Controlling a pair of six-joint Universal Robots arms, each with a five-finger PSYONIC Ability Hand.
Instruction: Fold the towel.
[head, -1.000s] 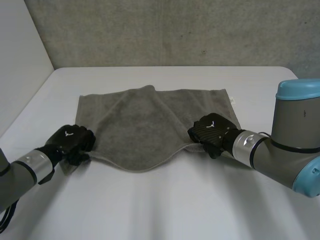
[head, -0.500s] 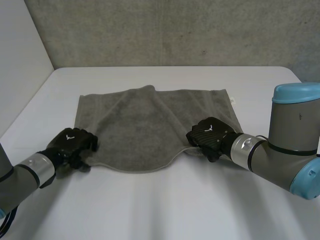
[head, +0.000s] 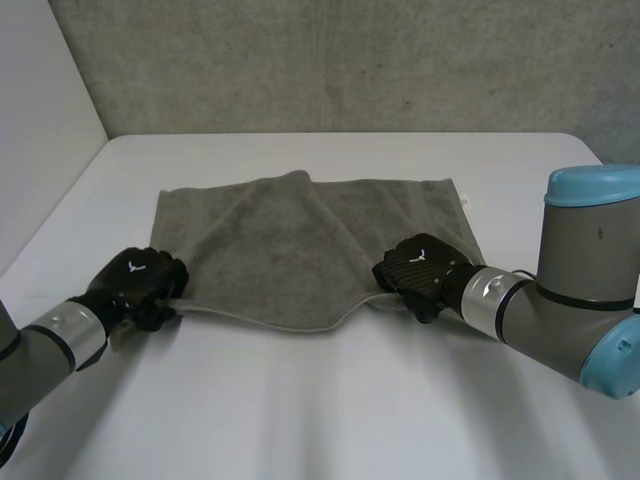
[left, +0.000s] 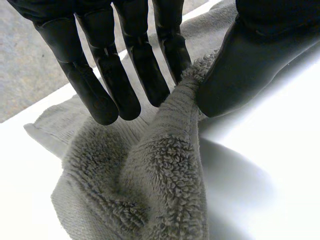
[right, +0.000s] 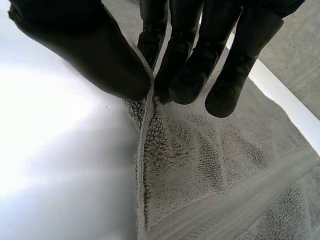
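One towel (head: 290, 240); left hand (head: 140, 280), right hand (head: 418, 262): two

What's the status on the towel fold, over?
Left robot hand pinching near-left corner of grey terry towel. Right robot hand pinching its near edge. Towel spread on white table, not yet folded. Nothing in the way.

table (head: 330, 400) open before towel (head: 290, 230); grey wall (head: 350, 60) behind

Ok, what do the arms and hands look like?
The left arm and right arm are grey tubes with silver wrist rings; the right shows a light-blue cap. The left hand and right hand are black, each bearing a white mark on its back.
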